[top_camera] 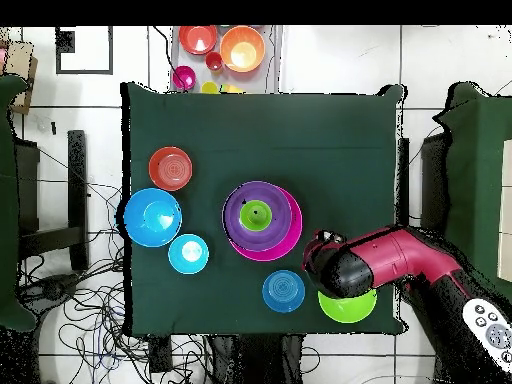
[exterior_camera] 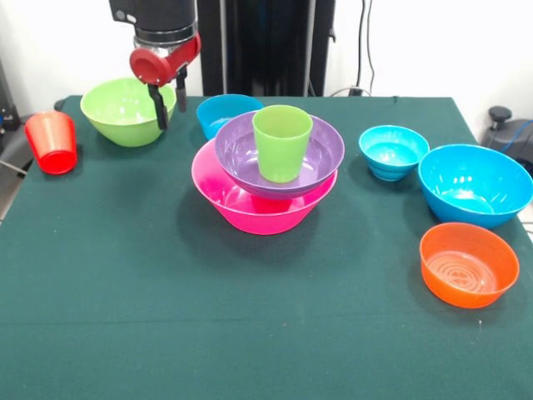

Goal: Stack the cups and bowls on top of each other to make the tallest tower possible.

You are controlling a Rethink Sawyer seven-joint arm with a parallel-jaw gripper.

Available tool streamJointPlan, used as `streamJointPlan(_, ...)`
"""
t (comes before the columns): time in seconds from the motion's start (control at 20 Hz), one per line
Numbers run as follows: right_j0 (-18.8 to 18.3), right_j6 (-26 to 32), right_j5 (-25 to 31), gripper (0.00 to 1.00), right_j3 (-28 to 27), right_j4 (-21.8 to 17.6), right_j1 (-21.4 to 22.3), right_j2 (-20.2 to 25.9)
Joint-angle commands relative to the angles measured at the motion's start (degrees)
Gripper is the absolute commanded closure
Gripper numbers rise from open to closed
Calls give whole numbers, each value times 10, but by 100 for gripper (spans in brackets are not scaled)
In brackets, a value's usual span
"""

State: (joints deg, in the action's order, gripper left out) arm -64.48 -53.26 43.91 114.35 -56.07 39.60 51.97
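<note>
Front view, item by item.

Tower (exterior_camera: 266, 179): hot pink bowl (exterior_camera: 250, 208) as base, mid-desk; red piece in it; purple bowl (exterior_camera: 241, 154) on top of that, sitting slightly off-centre away from the robot's side; lime green cup (exterior_camera: 281, 142) upright, mouth up, inside the purple bowl. Widest piece lowest, presumably for stability. Four pieces high so far.

Tool (exterior_camera: 169, 96): two dark fingers hanging from a red fitting, apart, empty, poised above the near rim of the lime green bowl (exterior_camera: 125, 110). Placement suggests this bowl is the next pick, a rim pinch being the likely grasp.

Loose stock on the desk (exterior_camera: 250, 333):
- Small cyan-blue bowl (exterior_camera: 223, 110), just behind the tower, partly hidden.
- Second small cyan-blue bowl (exterior_camera: 393, 152), beside the large blue bowl (exterior_camera: 475, 183).
- Orange bowl (exterior_camera: 468, 265), near the camera-side of the blue one, ribbed floor visible.
- Red-orange cup (exterior_camera: 52, 142), at the desk's edge, mouth up, tilted slightly.

All bowls glossy, mouths up, those on the right close together, leaving little room for the tool between them.

Overhead view: arm (top_camera: 400, 262) reaching over the lime green bowl, covering much of it. Crimson-pink cup not found on the desk.
</note>
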Motion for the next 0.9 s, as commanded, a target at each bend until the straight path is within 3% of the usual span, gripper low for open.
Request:
streamJointPlan(0.05,-6,225,11,0,6,-84,-62,-20)
streamJointPlan(0.65,-84,316,51,0,1,-74,-43,-7)
streamJointPlan(0.9,-94,321,45,0,-3,-77,-53,-15)
